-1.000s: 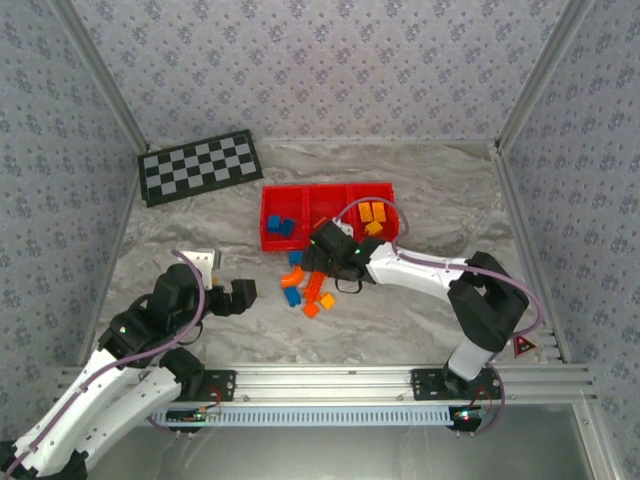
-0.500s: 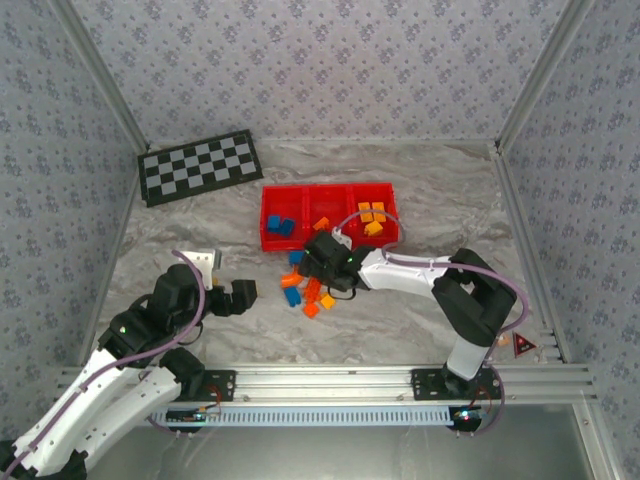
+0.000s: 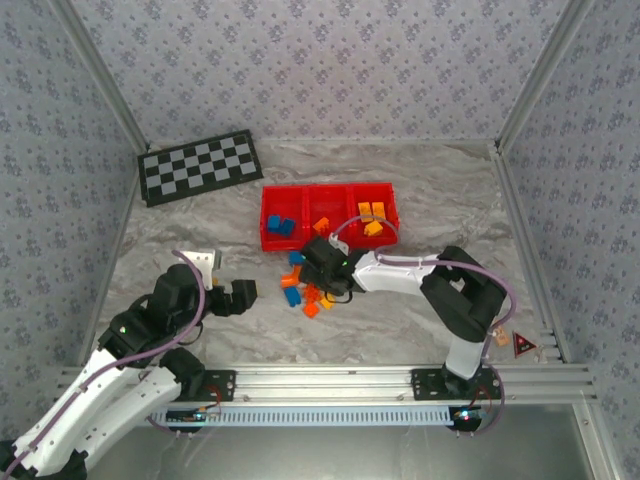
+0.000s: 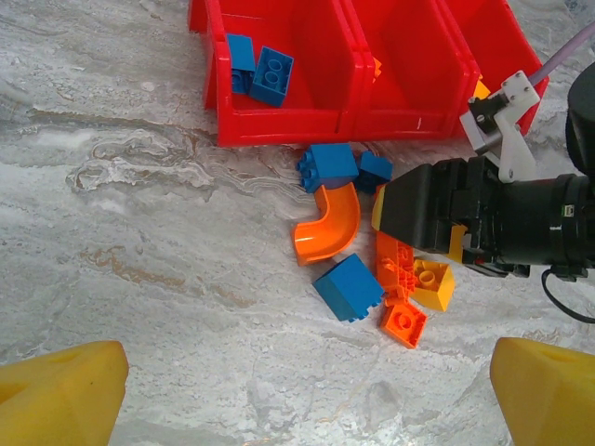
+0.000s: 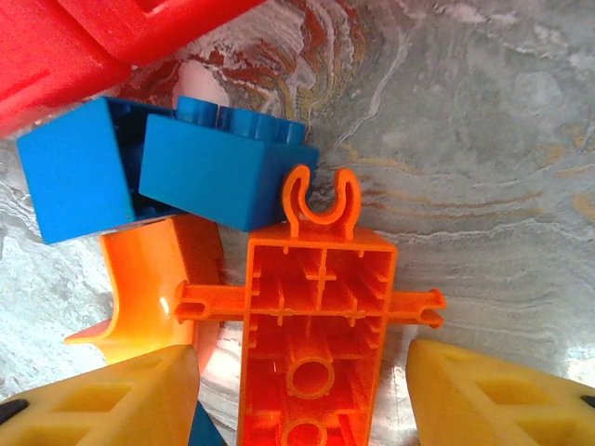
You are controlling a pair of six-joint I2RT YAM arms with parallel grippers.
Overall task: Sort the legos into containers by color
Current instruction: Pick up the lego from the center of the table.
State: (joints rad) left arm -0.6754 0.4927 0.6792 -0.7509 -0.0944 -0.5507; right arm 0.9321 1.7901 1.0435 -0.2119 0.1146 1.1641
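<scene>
— Red tray (image 3: 330, 187) sits mid-table, with the checkerboard (image 3: 200, 167) at its 10 o'clock. Blue legos (image 3: 280, 226) lie in the 9 o'clock compartment and one orange brick (image 3: 321, 224) in the middle one. Yellow-orange bricks (image 3: 371, 215) are in the 3 o'clock compartment.

— Loose ones?

— There's a pile (image 3: 308, 290) on the marble table (image 3: 400, 320), at 6 o'clock from the tray and just beside its near wall. Your left wrist view shows two blue bricks (image 4: 330, 165) against that wall. A curved orange piece (image 4: 327, 223) lies at their 6 o'clock, and another blue brick (image 4: 348, 287) below that. A yellow-orange brick (image 4: 432, 283) and a small orange brick (image 4: 403, 322) sit at 3 o'clock of that last blue one.

— Right gripper?

— Your right gripper (image 5: 302, 400) is down over the pile. Its jaws are part-way apart, astride a red-orange clip piece (image 5: 316, 307). There's a gap on both sides, so the fingers (image 5: 502, 390) aren't touching it and nothing is gripped. One blue brick is against the clip end at 11 o'clock, and the curved orange piece is at 9 o'clock, touching.

— Left?

— Your left gripper (image 3: 240, 295) is at 9 o'clock of the pile, apart from it. Its jaws are spread wide with nothing between them.
</scene>
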